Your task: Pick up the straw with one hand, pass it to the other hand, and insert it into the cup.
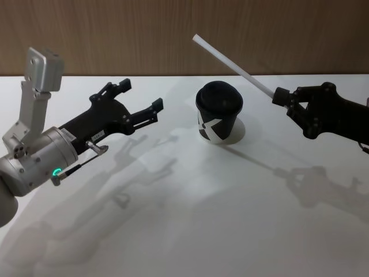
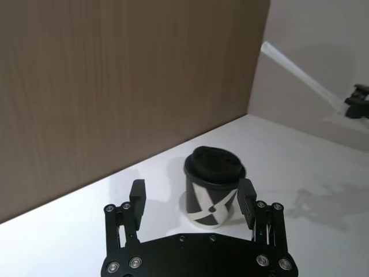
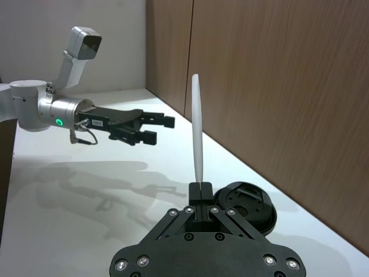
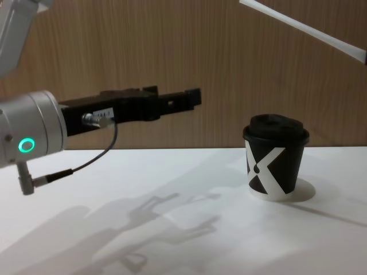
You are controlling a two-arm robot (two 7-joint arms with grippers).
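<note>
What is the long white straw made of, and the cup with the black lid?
The straw looks like plastic: smooth, thin and white, and straight though it is held at one end only. The cup looks like paper: a matte black wall with a white pattern printed on it. Its lid is probably plastic: black, moulded into a dome, with a dull sheen.

The left hand [image 1: 141, 95] is long and black on a fat silver wrist [image 1: 31, 161] with a green ring [image 1: 56, 171], a thin black cable [image 1: 81, 164] and a silver camera box [image 1: 45, 68]. The right hand [image 1: 281, 96] is blocky and all black, with silver screws [image 3: 186, 236].
</note>
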